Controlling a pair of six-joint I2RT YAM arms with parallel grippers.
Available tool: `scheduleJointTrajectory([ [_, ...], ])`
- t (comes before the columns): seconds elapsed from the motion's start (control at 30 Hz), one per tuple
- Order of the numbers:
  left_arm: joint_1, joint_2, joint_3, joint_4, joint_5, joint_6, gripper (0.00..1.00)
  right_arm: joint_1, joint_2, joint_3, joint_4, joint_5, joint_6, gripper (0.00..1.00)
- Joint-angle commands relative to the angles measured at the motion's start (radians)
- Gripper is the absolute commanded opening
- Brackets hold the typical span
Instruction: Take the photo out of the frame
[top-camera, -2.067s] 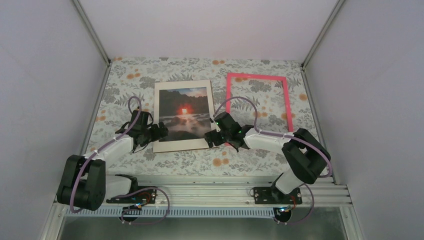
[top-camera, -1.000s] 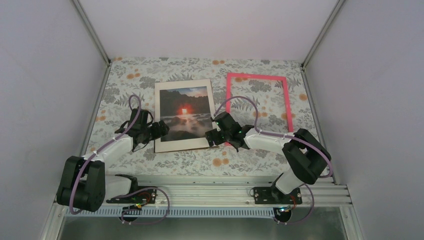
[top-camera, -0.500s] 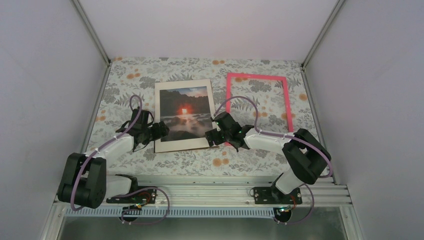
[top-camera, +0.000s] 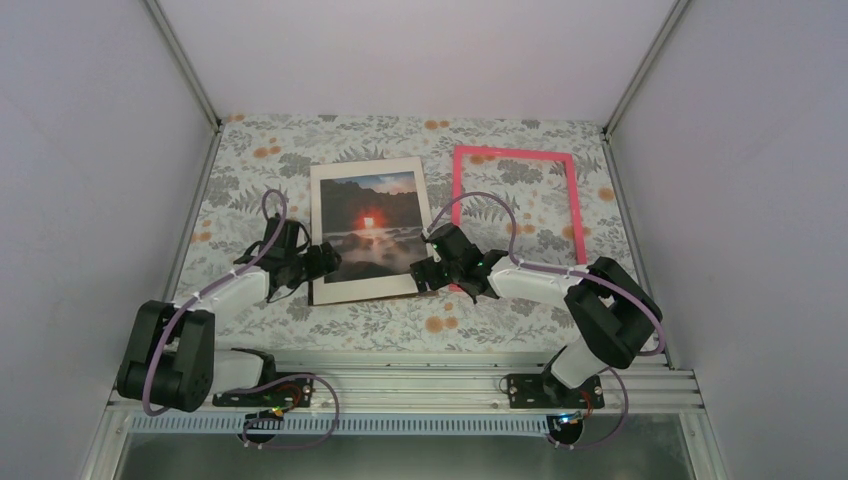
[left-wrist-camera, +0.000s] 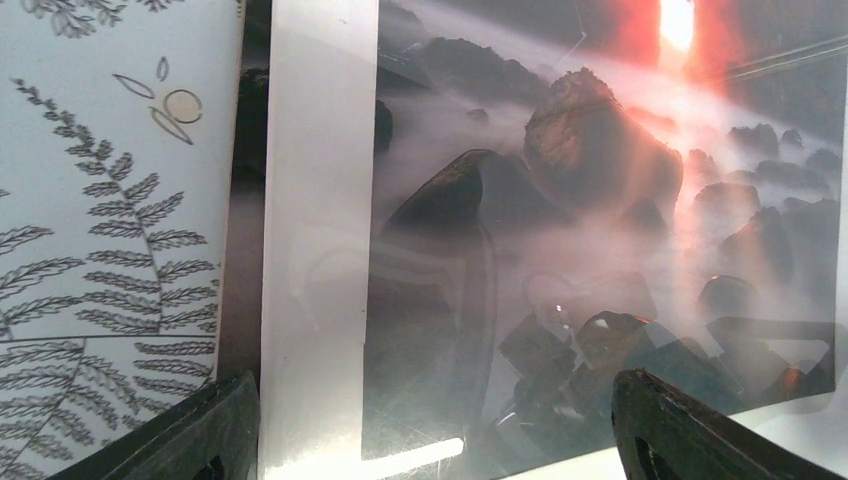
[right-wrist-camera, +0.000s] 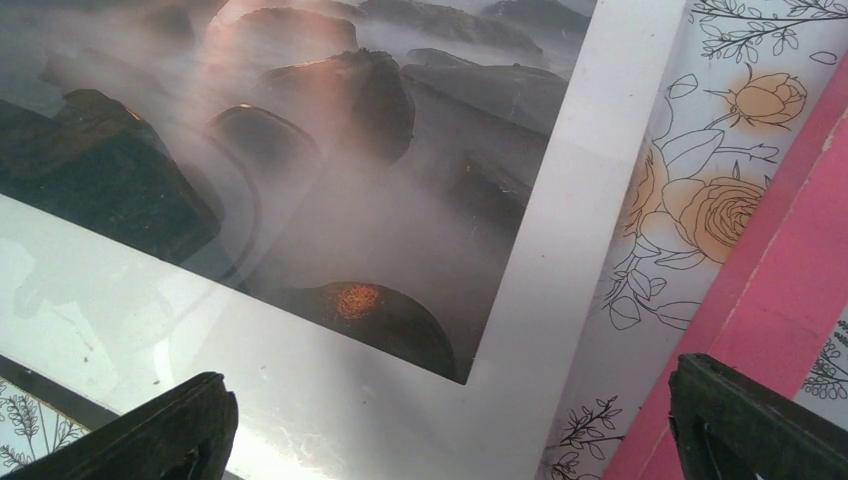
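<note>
The photo (top-camera: 368, 235), a dark rocky seascape with a red sun, lies flat on the table inside a white mat (top-camera: 316, 240). Its surface is glossy and reflects the arms. The pink frame (top-camera: 576, 205) lies apart to its right, and the tablecloth shows through it. My left gripper (top-camera: 322, 262) is open over the stack's lower-left corner, with its jaws straddling mat (left-wrist-camera: 315, 200) and photo (left-wrist-camera: 600, 200). My right gripper (top-camera: 425, 272) is open over the lower-right corner, above mat (right-wrist-camera: 560, 250) and photo (right-wrist-camera: 330, 150), with the frame's pink edge (right-wrist-camera: 790, 290) beside it.
A floral tablecloth (top-camera: 520, 190) covers the table. White walls with metal posts close in the left, right and back. A dark strip (left-wrist-camera: 245, 200) runs along the mat's outer left edge. An aluminium rail (top-camera: 420, 375) holds the arm bases at the near edge.
My left gripper has edged slightly right onto the stack's lower-left corner, and that corner has shifted a little right. The right arm and the pink frame have not moved.
</note>
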Motion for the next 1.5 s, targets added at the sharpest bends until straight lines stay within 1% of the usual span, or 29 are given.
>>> scheduleJointTrajectory([
  [0.0,-0.017,0.018,-0.005,0.028,0.026,0.004,0.88,0.004,-0.001,-0.014,0.025,0.023,0.015,0.98],
  [0.43,-0.049,0.064,0.027,0.06,0.036,-0.011,0.88,0.004,-0.022,-0.023,0.026,0.044,0.018,0.98],
  [0.97,-0.083,0.195,0.11,0.122,0.049,-0.017,0.88,0.004,-0.061,-0.039,0.022,0.09,0.029,0.98],
  [1.3,-0.099,0.267,0.159,0.156,0.065,-0.033,0.88,0.003,-0.105,-0.058,0.013,0.148,0.037,1.0],
  [1.47,-0.09,0.235,0.161,0.138,0.04,-0.036,0.89,-0.003,-0.134,-0.068,0.008,0.163,0.038,1.0],
])
